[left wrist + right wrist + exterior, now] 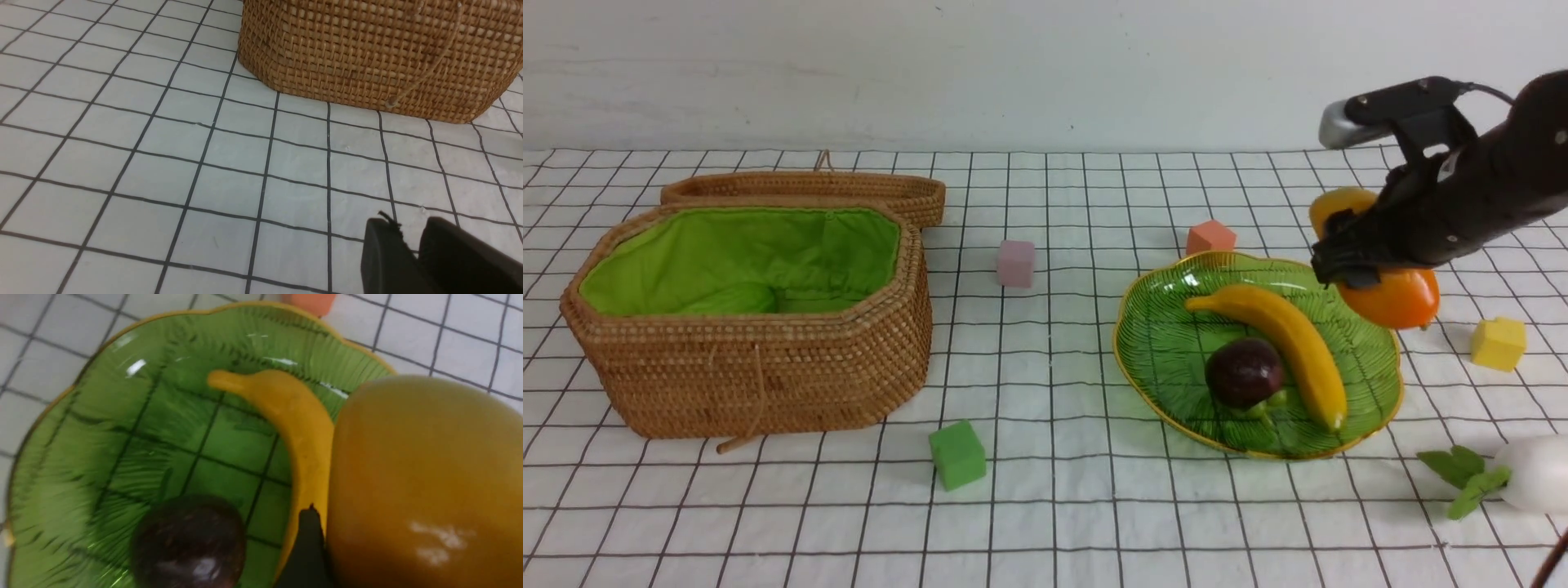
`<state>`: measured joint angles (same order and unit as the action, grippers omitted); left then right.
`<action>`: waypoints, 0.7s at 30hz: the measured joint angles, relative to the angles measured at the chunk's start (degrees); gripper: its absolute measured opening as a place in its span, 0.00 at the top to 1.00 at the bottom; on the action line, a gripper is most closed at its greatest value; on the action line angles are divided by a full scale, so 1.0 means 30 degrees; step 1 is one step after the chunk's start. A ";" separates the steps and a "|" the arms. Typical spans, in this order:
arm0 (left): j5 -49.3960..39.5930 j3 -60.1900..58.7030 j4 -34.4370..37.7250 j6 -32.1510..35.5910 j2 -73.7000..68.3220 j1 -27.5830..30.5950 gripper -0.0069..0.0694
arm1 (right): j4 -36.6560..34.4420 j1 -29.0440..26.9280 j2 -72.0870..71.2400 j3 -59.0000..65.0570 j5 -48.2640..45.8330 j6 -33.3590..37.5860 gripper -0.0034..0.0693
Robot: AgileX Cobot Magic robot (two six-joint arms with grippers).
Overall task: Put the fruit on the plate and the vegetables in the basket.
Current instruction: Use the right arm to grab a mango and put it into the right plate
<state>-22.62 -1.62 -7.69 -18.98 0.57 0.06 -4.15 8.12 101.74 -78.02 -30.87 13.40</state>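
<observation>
My right claw (1347, 257) is closed around the fat orange mango (1396, 298). The claw is spread wide, because the mango is big. I hold the mango at the far right edge of the green plate (1168, 343). I cannot tell if it touches the plate. In my right wrist view the mango (425, 477) fills one side, with one dark finger (306, 547) pressed on it.

The yellow banana (1290, 339) lies on the plate. The round purple fruit (1244, 371) sits on the plate too, close to the banana.

My left claw (412, 241) hangs low over the checked surface (1054, 506), near the outside wall of the basket (367, 53). Its two fingers are almost together, with just a thin gap. It holds nothing.

The brown basket (768, 392) stands on the left, well apart from the plate. Its lid (800, 189) is tipped back behind it. Low in the green cloth is a pale green lump (727, 298). I cannot tell if it is cloth or a toy.

A white thing (1539, 474) with green leaves (1462, 474) lies at the right edge, in front of the plate.

Four small blocks sit on the surface:
- a pink block (1015, 262)
- an orange block (1210, 238)
- a yellow block (1498, 343)
- a green block (957, 454)
</observation>
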 joint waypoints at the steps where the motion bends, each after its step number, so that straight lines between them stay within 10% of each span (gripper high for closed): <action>1: 0.0000 0.0000 0.0000 0.0000 0.0000 0.0000 0.74 | 0.0199 -0.0052 0.0277 0.0000 0.0163 -0.0149 0.18; 21: 0.0000 0.0000 0.0000 0.0000 0.0000 0.0000 0.73 | 0.0418 -0.0853 -0.0717 0.0000 -0.2846 -0.2879 0.06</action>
<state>-22.62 -1.62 -7.69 -18.98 0.57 0.06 -2.89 5.56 99.59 -78.02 -39.41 4.77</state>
